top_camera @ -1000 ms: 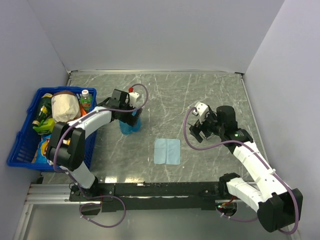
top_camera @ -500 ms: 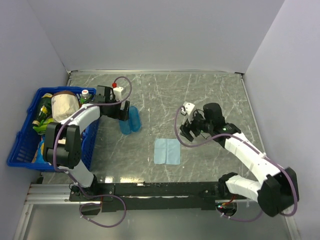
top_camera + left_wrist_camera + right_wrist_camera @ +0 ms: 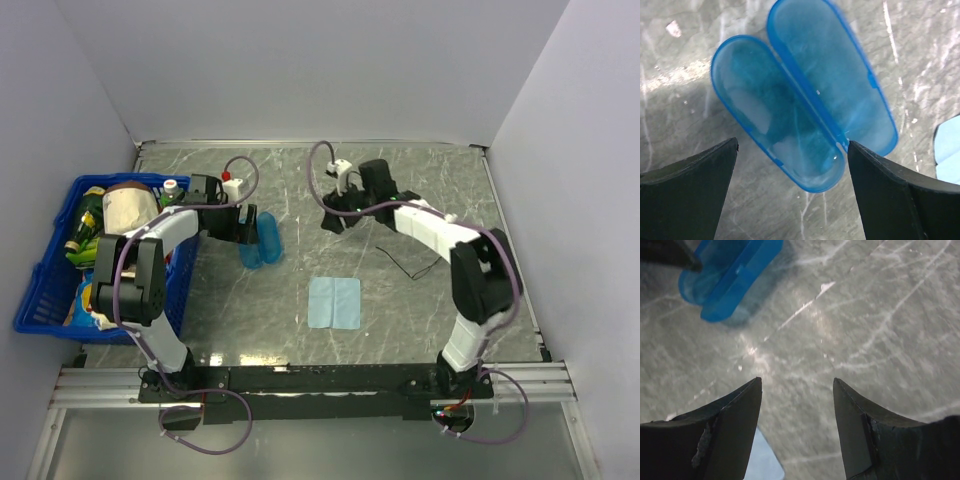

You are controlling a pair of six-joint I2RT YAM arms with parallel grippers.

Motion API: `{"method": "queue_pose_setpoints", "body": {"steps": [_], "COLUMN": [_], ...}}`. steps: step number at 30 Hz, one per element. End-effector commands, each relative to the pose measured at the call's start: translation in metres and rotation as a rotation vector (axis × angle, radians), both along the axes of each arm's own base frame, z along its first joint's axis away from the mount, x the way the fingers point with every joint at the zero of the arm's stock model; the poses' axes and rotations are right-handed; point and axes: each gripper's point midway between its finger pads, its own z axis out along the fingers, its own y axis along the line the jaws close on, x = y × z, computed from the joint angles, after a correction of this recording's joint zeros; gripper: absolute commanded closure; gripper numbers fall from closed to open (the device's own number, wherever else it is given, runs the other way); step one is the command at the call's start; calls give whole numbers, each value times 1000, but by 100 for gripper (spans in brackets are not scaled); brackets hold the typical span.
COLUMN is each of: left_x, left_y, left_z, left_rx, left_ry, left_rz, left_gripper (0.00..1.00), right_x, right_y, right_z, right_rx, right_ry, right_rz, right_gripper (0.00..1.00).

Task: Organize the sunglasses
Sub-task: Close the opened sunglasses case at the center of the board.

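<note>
The blue clamshell case [image 3: 262, 240] lies open on the table, both halves up and nothing inside [image 3: 805, 95]. My left gripper [image 3: 243, 230] hovers open just left of it, its fingers either side of the case's near end [image 3: 792, 142]. The sunglasses [image 3: 408, 270] show only as a thin black wire shape on the table right of centre, below my right forearm. My right gripper [image 3: 331, 222] is open over bare table [image 3: 796, 380], right of the case [image 3: 732, 275], with nothing between its fingers.
A light-blue cloth [image 3: 334, 302] lies flat at front centre, and its corner shows by my right gripper's left finger [image 3: 762, 462]. A blue basket [image 3: 40, 290] of bottles and packets stands at the left edge. Walls enclose the table.
My right arm has swung from right of centre up and left toward the case, its jaws narrowing somewhat. My left gripper has drawn back left off the case, which now lies open.
</note>
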Motion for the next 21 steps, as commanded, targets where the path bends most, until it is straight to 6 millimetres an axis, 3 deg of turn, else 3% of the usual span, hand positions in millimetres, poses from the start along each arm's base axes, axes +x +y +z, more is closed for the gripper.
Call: {"method": "queue_pose_setpoints", "body": {"steps": [1,3,4,6,7,8,10,21], "left_x": [0,-1,-3,-5,-7,-8,-9,-3], "left_y": [-4,-6,-9,-12,-13,-13,-12,3], "left_z": [2,-1,-1,-2,-2,-3,-5,-13], "left_rx": [-58,-64,-82,-99,-109,-112,-121,-95], "left_ry": [5,19,29,39,44,48,57,63], "left_rz": [-9,-19,-30,-41,-46,-48,-47,19], "left_gripper": [4,4,3,3,4,3,4,3], "right_x": [19,22,26,33,36,39,39,33], "right_y": [39,52,54,60,61,64,68,90], "right_z": [14,17,6,6,-8,-8,-26,-59], "right_rx": [48,37,14,8,-22,-31,-64,-58], "right_ry": [17,9,21,30,51,58,98,235], "right_rz": [-12,-1,-20,-48,-69,-77,-88,-85], "right_gripper": [34,34,34,34,34,35,35,37]}}
